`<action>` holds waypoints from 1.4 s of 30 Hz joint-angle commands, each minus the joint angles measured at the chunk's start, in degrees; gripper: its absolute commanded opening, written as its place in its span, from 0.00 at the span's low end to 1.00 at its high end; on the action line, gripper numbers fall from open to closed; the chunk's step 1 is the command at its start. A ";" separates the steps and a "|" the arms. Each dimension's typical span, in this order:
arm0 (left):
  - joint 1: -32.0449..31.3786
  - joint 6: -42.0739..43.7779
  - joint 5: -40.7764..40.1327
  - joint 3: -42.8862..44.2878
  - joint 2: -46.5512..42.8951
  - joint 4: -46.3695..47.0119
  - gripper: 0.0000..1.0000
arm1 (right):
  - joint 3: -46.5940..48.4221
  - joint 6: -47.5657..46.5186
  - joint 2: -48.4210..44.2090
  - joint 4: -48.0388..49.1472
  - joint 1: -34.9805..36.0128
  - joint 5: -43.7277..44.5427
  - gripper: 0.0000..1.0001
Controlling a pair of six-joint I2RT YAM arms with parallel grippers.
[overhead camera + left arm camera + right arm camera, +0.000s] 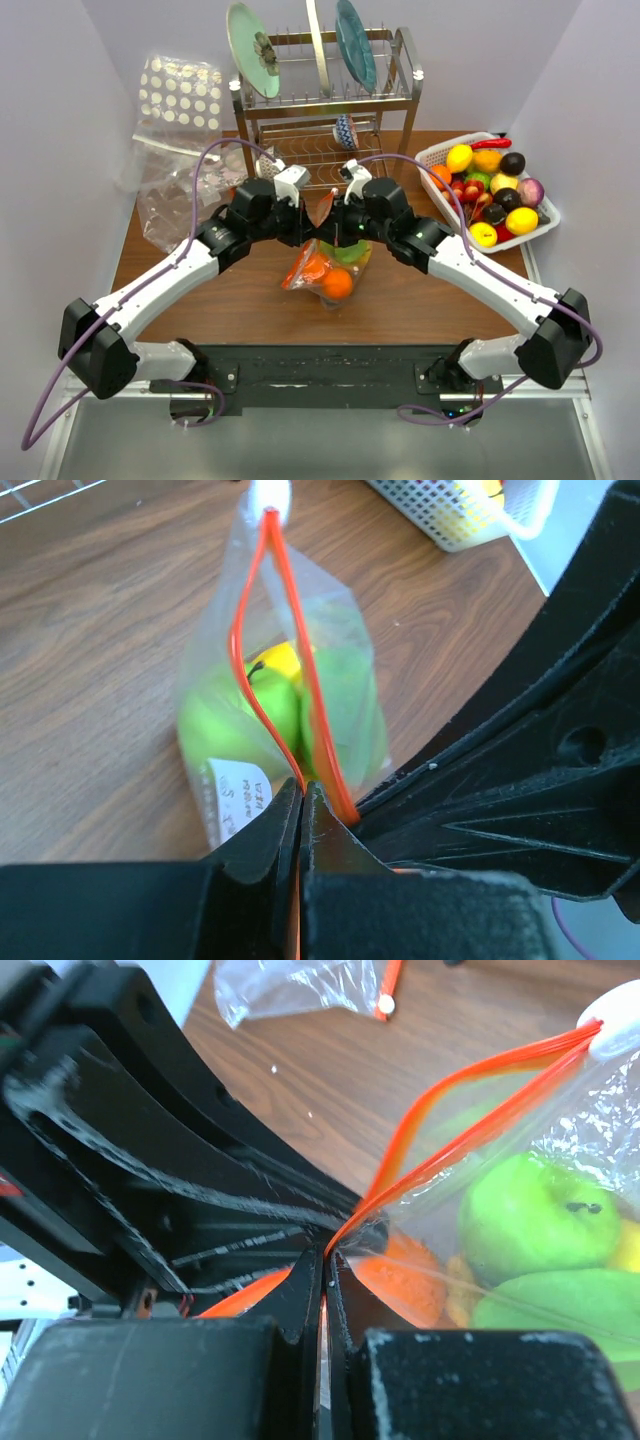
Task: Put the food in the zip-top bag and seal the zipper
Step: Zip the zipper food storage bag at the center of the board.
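Bag (330, 268) at centre of top view, food (535, 1215) inside. Left gripper (302, 792) and right gripper (323, 1260) both clamp zipper partway along; tracks gape. Best way, I think: one holds end taut, other runs slider (268, 495) straight along strip, no twist.

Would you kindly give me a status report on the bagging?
Left claw, right claw shut on thin orange-red zipper strip. Clear crinkly plastic bag holds glossy toy food; mouth open. Nothing blocking.
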 commanded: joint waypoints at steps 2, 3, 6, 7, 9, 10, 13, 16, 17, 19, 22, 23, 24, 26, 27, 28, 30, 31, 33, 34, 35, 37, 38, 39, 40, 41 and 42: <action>0.63 0.02 4.22 1.69 -0.83 5.99 0.00 | 0.30 0.82 -2.59 5.36 0.20 0.60 0.00; 0.72 -0.07 4.48 1.52 -0.66 6.08 0.00 | -1.19 0.82 -3.64 5.45 0.20 1.40 0.00; 0.98 -0.24 5.53 0.99 -0.57 6.17 0.00 | -5.50 2.13 -7.32 6.93 0.20 5.70 0.00; 1.07 -0.24 6.06 0.73 -0.48 6.52 0.00 | -6.73 3.09 -8.21 7.90 0.20 7.45 0.00; 1.51 -0.33 7.29 0.64 -0.48 6.61 0.00 | -9.19 3.89 -10.05 9.75 0.20 8.78 0.00; 1.60 -0.51 7.64 0.81 -0.48 6.43 0.00 | -9.64 4.16 -10.24 10.02 0.20 8.88 0.00; 2.74 -0.95 8.96 1.42 -0.57 5.91 0.02 | -9.29 4.68 -9.98 8.79 0.20 9.05 0.00; 3.53 -1.65 10.81 1.78 -0.57 5.82 0.02 | -9.55 5.56 -9.89 8.53 0.20 9.31 0.00; 3.79 -1.82 11.25 1.69 -0.57 5.99 0.03 | -9.90 5.91 -9.89 8.87 0.20 9.92 0.00; 4.23 -2.44 13.09 1.26 -0.66 6.61 0.07 | -9.99 7.31 -10.15 8.53 0.20 10.46 0.00; 5.02 -3.32 16.25 -0.06 -0.74 8.36 0.20 | -9.91 8.64 -9.89 8.09 0.11 11.60 0.00; 5.11 -3.49 17.04 -0.33 -0.83 8.71 0.27 | -9.64 8.90 -9.72 7.91 0.11 11.60 0.00; 5.29 -3.58 18.44 -0.85 -0.83 9.50 0.30 | -9.55 9.25 -9.54 7.82 0.20 11.34 0.00; 5.29 -3.94 19.68 -1.12 -0.40 10.03 0.38 | -9.29 9.69 -9.19 7.73 0.20 11.42 0.00; 5.29 -4.02 20.91 -1.30 -0.22 10.47 0.40 | -9.20 9.96 -9.10 7.73 0.11 11.25 0.00; 5.29 -4.11 21.35 -1.38 -0.04 10.65 0.42 | -9.03 10.22 -9.01 7.47 0.20 11.25 0.00; 5.29 -4.02 22.41 -1.73 0.40 11.26 0.46 | -8.15 10.83 -8.49 6.77 0.11 11.25 0.00; 5.29 -3.94 22.59 -1.91 0.49 11.44 0.47 | -7.71 11.10 -8.22 6.07 0.11 11.16 0.00; 5.29 -3.41 23.03 -2.35 0.57 11.62 0.49 | -6.48 11.45 -7.61 5.19 0.20 11.16 0.00; 5.29 -3.15 23.29 -2.44 0.49 11.71 0.50 | -5.69 11.63 -7.26 4.31 0.11 11.16 0.00; 5.29 -2.88 23.64 -2.53 0.49 11.62 0.51 | -5.25 11.80 -7.08 3.70 0.20 11.25 0.00; 5.29 -1.92 23.82 -2.70 0.49 11.44 0.52 | -3.76 11.89 -6.29 1.95 0.20 11.34 0.00; 5.29 -1.74 24.17 -2.79 0.40 11.27 0.53 | -3.23 11.98 -5.94 1.41 0.11 11.34 0.00; 5.29 -1.13 24.17 -2.88 0.49 11.18 0.54 | -2.79 12.07 -5.50 0.45 0.20 11.34 0.00; 5.29 -0.86 24.08 -2.79 0.40 10.92 0.54 | -2.09 12.24 -5.23 0.09 0.20 11.25 0.00; 5.29 -0.51 23.65 -2.79 0.49 10.22 0.54 | -1.91 12.16 -5.14 0.00 0.11 11.08 0.00; 5.29 0.19 23.38 -2.70 0.49 9.78 0.55 | -1.73 12.42 -5.14 -0.17 0.20 10.99 0.00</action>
